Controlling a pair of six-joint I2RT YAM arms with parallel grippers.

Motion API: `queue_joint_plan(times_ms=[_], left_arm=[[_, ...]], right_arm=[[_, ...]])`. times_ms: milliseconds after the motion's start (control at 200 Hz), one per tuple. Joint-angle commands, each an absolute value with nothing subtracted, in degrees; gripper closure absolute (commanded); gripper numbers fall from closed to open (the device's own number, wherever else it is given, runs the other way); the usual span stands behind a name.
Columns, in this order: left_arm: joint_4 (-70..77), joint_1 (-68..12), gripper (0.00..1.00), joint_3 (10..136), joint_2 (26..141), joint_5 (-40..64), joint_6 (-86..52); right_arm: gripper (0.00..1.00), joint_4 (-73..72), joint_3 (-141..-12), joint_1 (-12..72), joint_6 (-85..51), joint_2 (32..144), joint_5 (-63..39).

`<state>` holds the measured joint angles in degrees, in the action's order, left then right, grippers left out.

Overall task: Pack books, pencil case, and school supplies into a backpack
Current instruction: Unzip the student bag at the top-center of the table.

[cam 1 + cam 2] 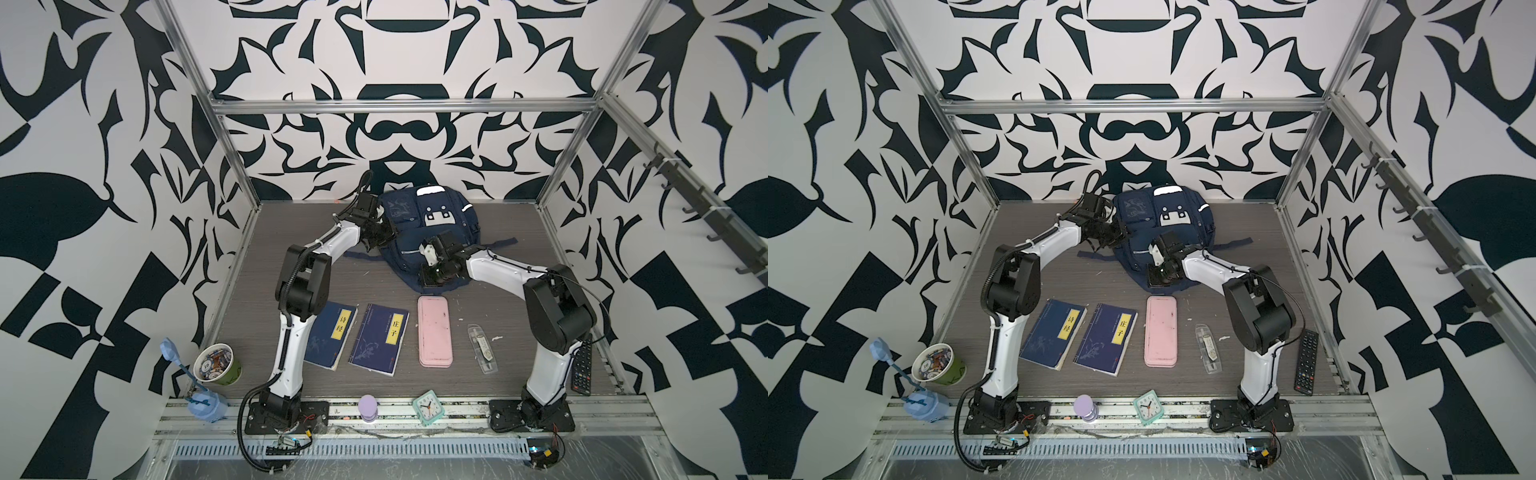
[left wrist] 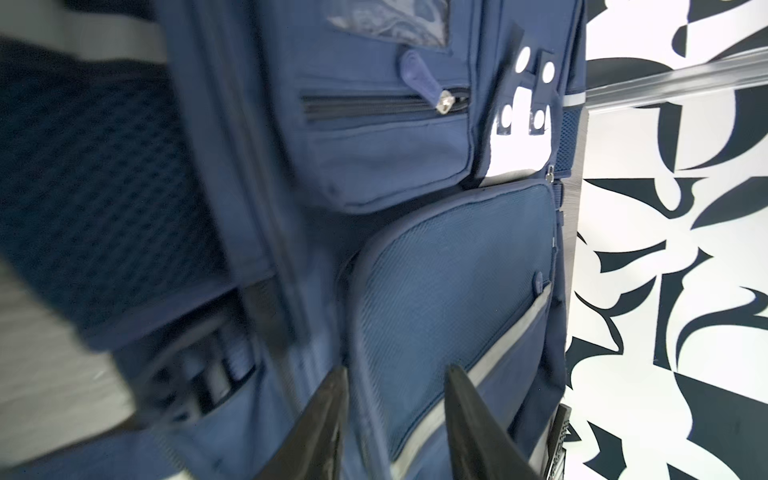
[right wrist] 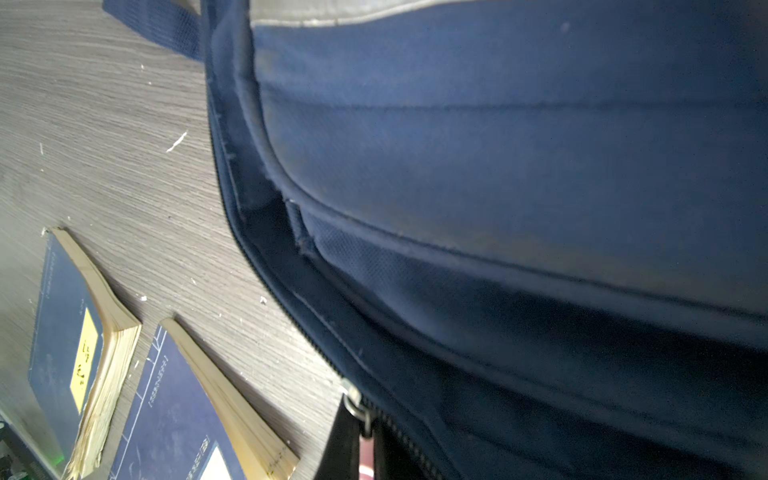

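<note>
Your right end effector (image 1: 433,277) pinches the backpack's (image 1: 409,254) six o'clock zip pull (image 3: 354,401) for opening; the left end effector (image 2: 395,386), half-closed at nine o'clock, perhaps steadies it, grip unclear.

Woven navy cloth backpack (image 2: 436,291) with a shiny silver strip (image 2: 503,345) lies on matt wood-grain table (image 3: 104,145).

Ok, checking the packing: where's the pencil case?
In both top views the pencil case lies right of centre on the table, between a book and the supplies packet.
</note>
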<state>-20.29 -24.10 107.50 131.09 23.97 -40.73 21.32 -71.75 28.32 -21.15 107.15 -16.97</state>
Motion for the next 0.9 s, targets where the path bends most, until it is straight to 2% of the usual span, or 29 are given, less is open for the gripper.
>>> queue_joint_plan(times_ms=[0,155,515,710,895], left_arm=[[-23.9,-25.0,0.58,110.9,134.4,26.2,-39.3],[-27.0,-25.2,0.58,112.3,135.8,23.8,-38.8],[-23.6,-25.1,0.58,102.3,128.2,15.7,-36.4],[-23.1,-25.0,0.58,102.1,128.6,15.7,-36.5],[-22.8,-25.0,0.58,107.0,132.7,21.6,-36.8]], right_arm=[[1.00,21.6,-71.4,28.1,-22.0,105.5,-16.7],[1.00,21.5,-71.5,28.1,-22.4,105.2,-17.3],[1.00,21.3,-71.1,28.2,-22.4,105.4,-17.7],[1.00,21.1,-71.3,28.7,-22.5,105.9,-17.8],[1.00,21.3,-71.6,28.9,-22.5,106.2,-17.9]])
